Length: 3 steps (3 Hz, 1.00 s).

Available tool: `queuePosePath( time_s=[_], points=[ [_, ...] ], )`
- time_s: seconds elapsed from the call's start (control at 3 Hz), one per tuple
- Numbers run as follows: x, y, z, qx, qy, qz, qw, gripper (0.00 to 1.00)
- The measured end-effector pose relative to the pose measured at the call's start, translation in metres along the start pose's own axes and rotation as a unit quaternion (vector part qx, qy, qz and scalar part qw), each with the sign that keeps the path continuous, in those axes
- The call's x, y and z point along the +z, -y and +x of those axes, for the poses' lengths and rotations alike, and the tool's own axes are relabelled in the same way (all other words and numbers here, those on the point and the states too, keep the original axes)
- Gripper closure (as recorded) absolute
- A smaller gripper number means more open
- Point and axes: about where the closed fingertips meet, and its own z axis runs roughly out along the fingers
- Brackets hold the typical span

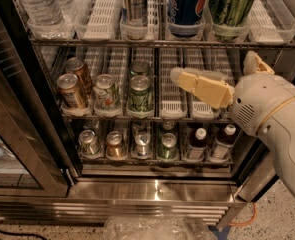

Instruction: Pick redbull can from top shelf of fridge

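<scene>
Gripper [214, 71] on the cream-coloured arm [282, 124] hung at the right of the fridge [157, 191], level with the middle rack [152, 118], its two fingers spread wide with nothing between them. Above and to its left, well apart from it, the redbull can [135, 4] stood upright in a white lane tray on the top shelf [162, 42]. A Pepsi can [187, 4] stood just beside it on the right, a green can [229, 1] farther right, and water bottles [37, 4] at the left end.

My gripper [212, 79] hangs before the middle rack, under the top shelf [157, 42], whose white lane trays [103, 14] carry a water bottle [37, 4], the redbull can [135, 1], a Pepsi can [187, 4] and a green can [230, 4].
</scene>
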Motion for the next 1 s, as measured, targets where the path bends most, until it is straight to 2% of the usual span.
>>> queuePosePath(
  time_s=[0.33, 0.67, 1.0],
  points=[
    [0.002, -0.009, -0.008, -0.012, 0.007, 0.0, 0.9999, 0.0],
    [0.011, -0.026, -0.016, -0.027, 0.018, -0.013, 0.9994, 0.0],
    [0.021, -0.046, -0.02, -0.057, 0.023, -0.024, 0.9978, 0.0]
  ],
)
